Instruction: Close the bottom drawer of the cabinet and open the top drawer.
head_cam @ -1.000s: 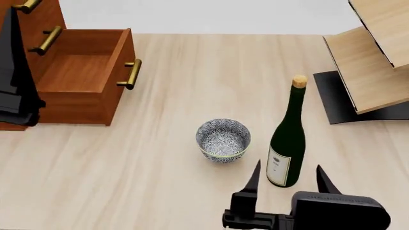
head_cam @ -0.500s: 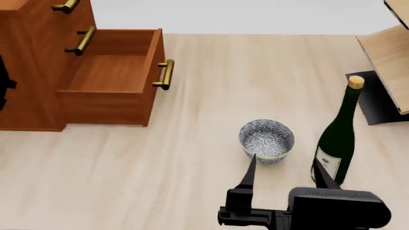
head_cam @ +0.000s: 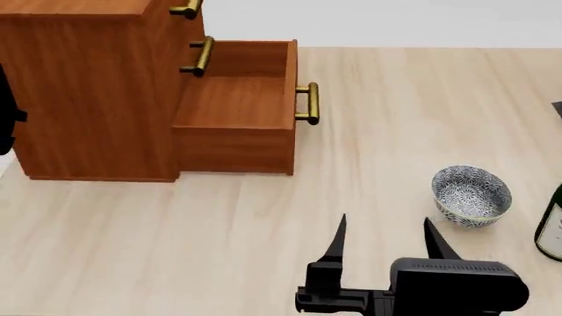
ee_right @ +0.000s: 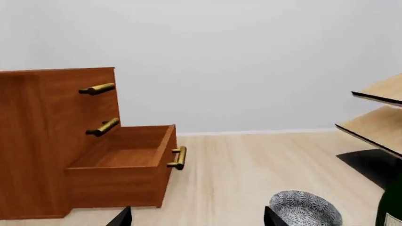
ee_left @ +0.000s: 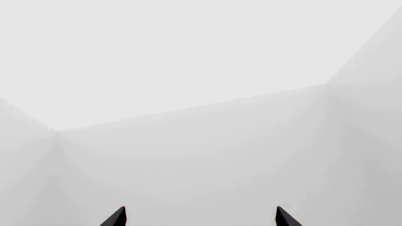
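Left gripper (ee_left: 198, 217): only two dark fingertips showing in the left wrist view, set wide apart, nothing between them, pointed at a blank pale wall. Barely a dark sliver of that arm at the left edge of the head view, beside the cabinet.

Next across, cabinet (head_cam: 88, 92) standing on the pale wooden table (head_cam: 176, 237), at the left of the head view, reddish-brown, three brass bar handles on its right-facing front. Top drawer (ee_right: 94, 88) flush with the cabinet face, shut. Middle drawer (ee_right: 102, 127) likewise flush. Bottom drawer (head_cam: 237, 99) pulled far out to the right, its inside bare, its handle (head_cam: 307, 104) at the outer end.

Further right and nearer the robot, right gripper (head_cam: 383, 237) hovering over bare table, well apart from the drawer, fingers spread wide and holding nothing.

Right again, patterned blue-and-white bowl (head_cam: 472, 195) upright on the table, just beyond the gripper's right fingertip. At the far right edge, part of a dark green bottle (head_cam: 551, 227) with a pale label, cut off by the frame. In the right wrist view, pale wooden rack (ee_right: 377, 110) shelves at that same side.
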### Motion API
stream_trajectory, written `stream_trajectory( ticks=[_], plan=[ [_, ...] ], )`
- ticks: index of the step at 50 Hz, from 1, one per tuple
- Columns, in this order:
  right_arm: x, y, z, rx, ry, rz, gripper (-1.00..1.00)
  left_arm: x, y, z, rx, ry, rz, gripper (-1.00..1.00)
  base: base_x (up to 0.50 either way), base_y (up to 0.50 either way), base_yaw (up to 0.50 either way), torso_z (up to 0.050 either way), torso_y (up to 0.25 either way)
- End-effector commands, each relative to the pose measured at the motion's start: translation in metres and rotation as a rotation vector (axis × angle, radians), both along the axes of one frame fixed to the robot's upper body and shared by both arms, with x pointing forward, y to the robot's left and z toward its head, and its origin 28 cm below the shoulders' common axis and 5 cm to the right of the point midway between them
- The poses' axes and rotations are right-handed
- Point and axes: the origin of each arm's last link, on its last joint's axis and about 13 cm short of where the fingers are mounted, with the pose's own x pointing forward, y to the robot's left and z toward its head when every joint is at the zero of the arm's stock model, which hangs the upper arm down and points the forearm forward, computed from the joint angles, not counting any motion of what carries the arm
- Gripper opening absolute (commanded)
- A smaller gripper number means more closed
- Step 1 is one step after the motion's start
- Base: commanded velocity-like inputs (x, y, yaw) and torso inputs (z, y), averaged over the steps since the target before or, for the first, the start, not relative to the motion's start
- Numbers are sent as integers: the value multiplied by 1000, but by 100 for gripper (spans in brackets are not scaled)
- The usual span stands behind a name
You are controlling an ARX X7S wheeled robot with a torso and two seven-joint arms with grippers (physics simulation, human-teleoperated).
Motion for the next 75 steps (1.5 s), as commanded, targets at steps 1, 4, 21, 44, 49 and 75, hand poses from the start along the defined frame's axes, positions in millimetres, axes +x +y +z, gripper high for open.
stream_trajectory(
  ticks=[1,4,21,44,49,75],
  plan=[
    [0,0,-1,-1,3,5,100,1,-1,-1,8,1,-2,100,0,500,0,0,0],
    [0,0,-2,2,5,6,100,1,-1,-2,9,6,2,100,0,500,0,0,0],
    [-1,-2,-6,29,5,-11,100,3,-2,-3,24,2,5,100,0,384,0,0,0],
    [-2,-5,-7,39,10,-28,100,1,-4,1,2,-16,-16,100,169,0,0,0,0],
    [-2,-5,-7,34,10,-25,100,1,-5,2,1,-21,-21,100,438,0,0,0,0],
    [-1,-4,-5,32,12,-18,100,-1,-4,4,-3,-33,-29,100,466,0,0,0,0]
  ],
)
